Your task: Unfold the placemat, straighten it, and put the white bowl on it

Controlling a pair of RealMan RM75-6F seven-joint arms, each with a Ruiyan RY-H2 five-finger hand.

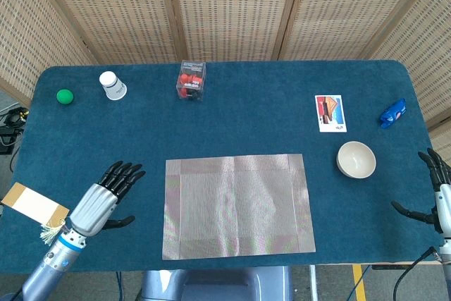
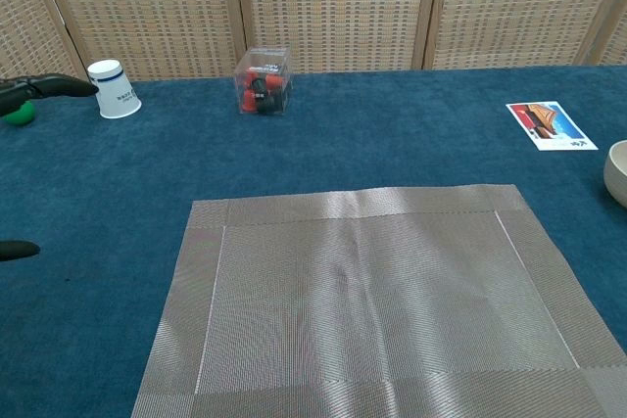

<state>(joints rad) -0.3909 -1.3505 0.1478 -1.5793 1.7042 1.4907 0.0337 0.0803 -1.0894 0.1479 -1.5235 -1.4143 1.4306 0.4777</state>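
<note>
The grey woven placemat (image 1: 238, 205) (image 2: 377, 301) lies spread flat near the table's front edge. To its right stands the white bowl (image 1: 356, 159) (image 2: 617, 171), upright on the blue cloth, off the mat. My left hand (image 1: 101, 201) hovers left of the mat, fingers apart and holding nothing; only its fingertips (image 2: 44, 86) show at the chest view's left edge. At the table's right edge my right hand (image 1: 431, 189) is open and empty, right of the bowl.
A white paper cup (image 1: 112, 84), a green ball (image 1: 65, 96) and a clear box of red items (image 1: 190, 80) stand along the back. A picture card (image 1: 330, 113) and a blue object (image 1: 393, 112) lie back right. A tan tag (image 1: 34, 204) lies at the left edge.
</note>
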